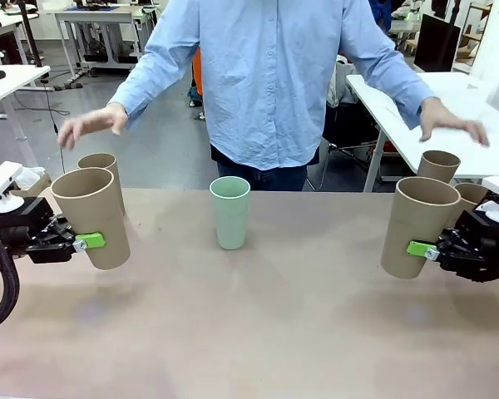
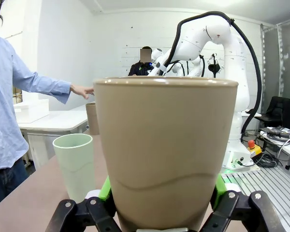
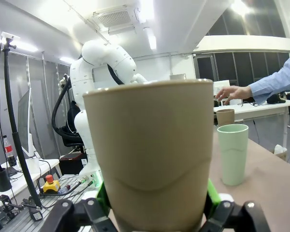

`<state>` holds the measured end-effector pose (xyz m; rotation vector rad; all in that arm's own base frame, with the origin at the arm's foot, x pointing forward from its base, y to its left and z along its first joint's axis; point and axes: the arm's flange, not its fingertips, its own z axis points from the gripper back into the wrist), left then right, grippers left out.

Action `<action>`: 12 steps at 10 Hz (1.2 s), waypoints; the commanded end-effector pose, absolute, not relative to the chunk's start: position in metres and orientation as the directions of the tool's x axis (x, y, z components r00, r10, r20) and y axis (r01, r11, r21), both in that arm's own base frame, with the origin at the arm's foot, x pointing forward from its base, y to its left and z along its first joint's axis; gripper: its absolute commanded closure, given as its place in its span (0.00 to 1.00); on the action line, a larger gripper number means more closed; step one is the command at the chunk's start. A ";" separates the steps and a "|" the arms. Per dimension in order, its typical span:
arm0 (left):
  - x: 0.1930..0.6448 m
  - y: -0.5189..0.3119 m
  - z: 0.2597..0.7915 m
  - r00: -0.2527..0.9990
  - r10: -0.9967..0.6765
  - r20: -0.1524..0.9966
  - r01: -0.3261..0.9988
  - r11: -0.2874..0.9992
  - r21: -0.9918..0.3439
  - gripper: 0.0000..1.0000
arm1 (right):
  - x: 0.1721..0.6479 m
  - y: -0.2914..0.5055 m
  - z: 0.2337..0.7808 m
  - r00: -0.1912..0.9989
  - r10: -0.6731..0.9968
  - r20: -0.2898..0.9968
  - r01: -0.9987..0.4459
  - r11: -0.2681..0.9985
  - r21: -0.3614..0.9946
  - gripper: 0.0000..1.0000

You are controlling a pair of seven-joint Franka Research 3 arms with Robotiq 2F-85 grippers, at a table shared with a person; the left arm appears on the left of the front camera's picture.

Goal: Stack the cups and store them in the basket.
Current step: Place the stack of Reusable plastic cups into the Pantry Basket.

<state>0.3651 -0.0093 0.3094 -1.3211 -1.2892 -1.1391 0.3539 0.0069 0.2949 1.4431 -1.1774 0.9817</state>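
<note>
Six cups, all mouth up.

Mint green cup (image 1: 230, 214): upright on the table at 12 o'clock from centre, standing alone.

Tan cup 1 (image 1: 91, 218): at 9 o'clock, clamped in the left gripper (image 1: 96, 239), mouth tipped outward. Tan cup 2 (image 1: 102, 169): upright just behind it, at 10 o'clock.

Tan cup 3 (image 1: 417, 226): at 3 o'clock, clamped in the right gripper (image 1: 412, 246), slightly tilted. Tan cup 4 (image 1: 439, 166) and tan cup 5 (image 1: 472, 194): just behind it at 2 o'clock, cup 5 partly hidden.

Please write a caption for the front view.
Left pincer holds one tan cup, right pincer a second tan cup; green cup between.
</note>
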 end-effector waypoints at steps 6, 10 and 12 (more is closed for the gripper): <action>0.364 -0.008 0.311 0.014 0.136 0.991 1.000 -0.008 -0.013 0.14 | 0.355 0.009 0.297 0.196 -0.175 0.965 -0.981 -0.040 0.192 0.14; 0.364 -0.008 0.311 0.014 0.136 0.991 1.000 -0.008 -0.013 0.14 | 0.355 0.009 0.297 0.196 -0.175 0.965 -0.981 -0.040 0.192 0.14; 0.364 -0.008 0.311 0.014 0.136 0.991 1.000 -0.008 -0.013 0.14 | 0.355 0.009 0.297 0.196 -0.175 0.965 -0.981 -0.040 0.192 0.14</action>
